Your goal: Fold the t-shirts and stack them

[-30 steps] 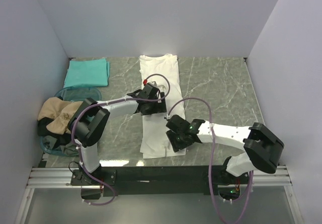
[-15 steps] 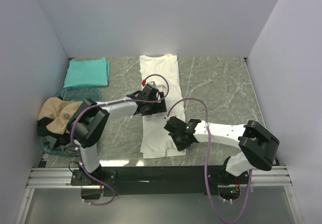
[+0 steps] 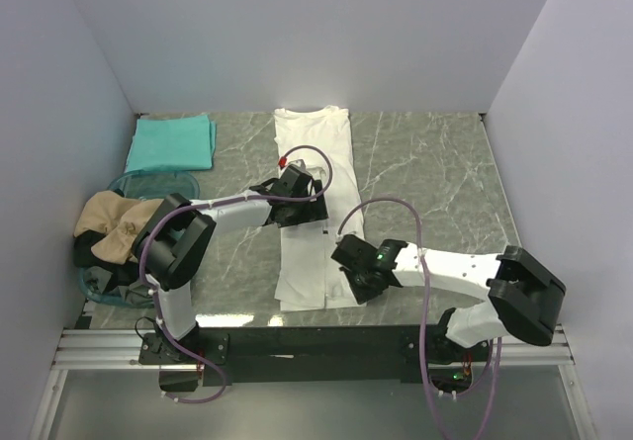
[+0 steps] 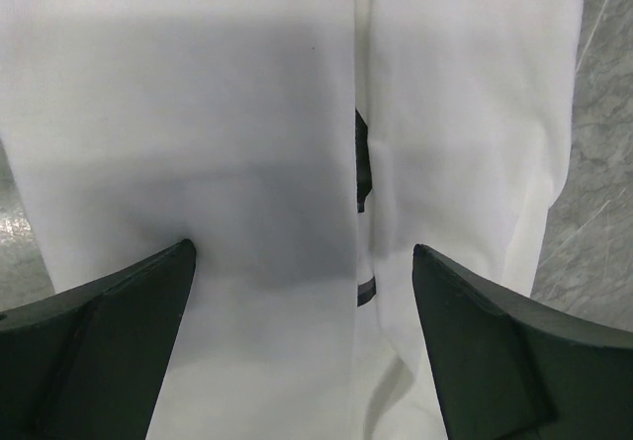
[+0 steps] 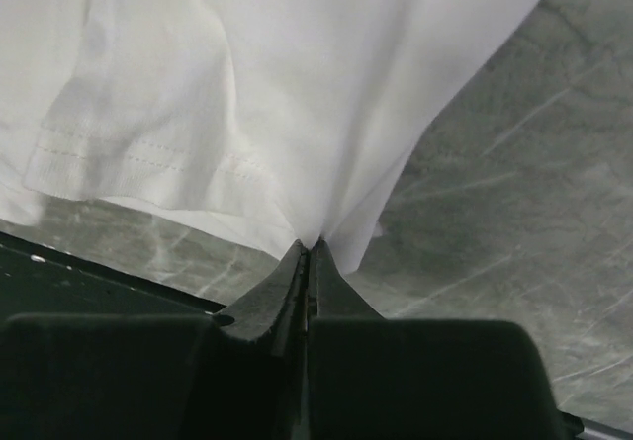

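Observation:
The white t-shirt lies as a long folded strip down the middle of the table. My right gripper is shut on its near hem, with a corner of white cloth pinched between the jaws; from above it sits at the strip's near right end. My left gripper hovers open over the middle of the strip, its fingers wide apart with small black marks between them. A folded teal t-shirt rests at the far left. A tan t-shirt is bunched in the bin.
A clear blue-tinted bin stands at the left edge, holding the tan cloth and something dark. Grey walls close in the left, back and right. The black rail runs along the near edge just in front of the shirt's hem.
My right gripper has closed on the white t-shirt's near hem and shifted slightly toward the near edge. The left gripper has barely moved and stays open.

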### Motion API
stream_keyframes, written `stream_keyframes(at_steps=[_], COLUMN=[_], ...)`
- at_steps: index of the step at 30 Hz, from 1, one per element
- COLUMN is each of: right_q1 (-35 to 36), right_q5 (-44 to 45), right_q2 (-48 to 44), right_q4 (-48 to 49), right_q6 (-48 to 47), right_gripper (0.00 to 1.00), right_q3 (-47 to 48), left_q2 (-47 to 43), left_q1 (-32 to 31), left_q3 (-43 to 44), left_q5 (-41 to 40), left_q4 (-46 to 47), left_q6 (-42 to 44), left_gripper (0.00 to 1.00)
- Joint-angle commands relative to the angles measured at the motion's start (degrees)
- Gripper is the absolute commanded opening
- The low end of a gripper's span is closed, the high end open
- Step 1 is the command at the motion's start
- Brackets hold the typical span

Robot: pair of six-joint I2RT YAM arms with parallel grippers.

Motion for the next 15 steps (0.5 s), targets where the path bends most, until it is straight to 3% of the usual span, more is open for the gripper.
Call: stream_keyframes(at_steps=[1,3,5,6,9,15], right_q1=[0.6,0.78,0.69,0.6,0.78,0.6], right_q5=[-1.44,-1.87,-1.53,-1.61,-3.89,-2.15], right_q2=[-2.84,-3.11,-3.2,-3.2,-4.25,-10.13], right_q4=[-2.62,-2.71,-2.62,-2.27,-0.52,-1.21], right_q6=[1.51,1.86,2.21,2.39,2.39,3.71], right_gripper=[0.0,0.01,0.09,0.25,0.44,0.48], right_q3=[-1.92,-2.62,-2.63,-2.19,-1.4,1.68], left_q2=[3.62,3.89,3.8,3.63,2.58,-1.99], left_q1=[0.33,0.33,0.33,0.33,0.33,-1.42], left_q3=[-1.14,-1.14,-1.23,-1.23,-1.67,0.7], left_q5=[-1.35,-1.0,-0.83,-0.21,1.1,-0.03], left_q4=[-4.37,-4.46,-4.11,-3.93,-3.05,-5.77], left_q6=[0.16,0.16,0.43,0.51,1.13,2.89], left_gripper=[0.99,0.99,0.99,0.99,1.0,0.99])
